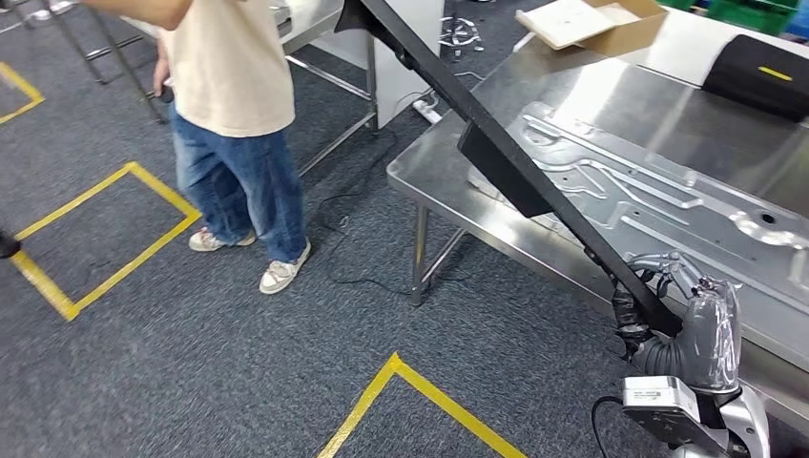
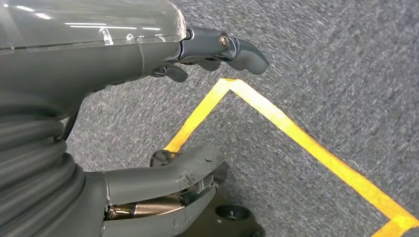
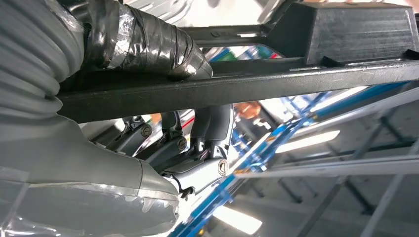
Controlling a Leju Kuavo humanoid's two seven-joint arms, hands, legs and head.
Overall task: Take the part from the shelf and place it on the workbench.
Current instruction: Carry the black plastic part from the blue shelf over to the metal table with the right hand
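My right hand (image 1: 668, 320) grips one end of a long black plastic part (image 1: 496, 143), which slants up and to the left over the front edge of the steel workbench (image 1: 448, 181). In the right wrist view the taped thumb (image 3: 148, 42) and the grey fingers (image 3: 197, 143) close around the black part (image 3: 296, 79) from both sides. My left hand (image 2: 163, 123) hangs above the grey carpet with its fingers apart and nothing in it. A large stamped metal panel (image 1: 658, 196) lies on the workbench under the part.
A person in jeans (image 1: 238, 172) stands on the carpet left of the workbench. Yellow tape lines (image 1: 420, 386) mark the floor. A cardboard box (image 1: 587, 21) and a black case (image 1: 758, 72) sit on the far side of the bench. A second table (image 1: 329, 57) stands behind.
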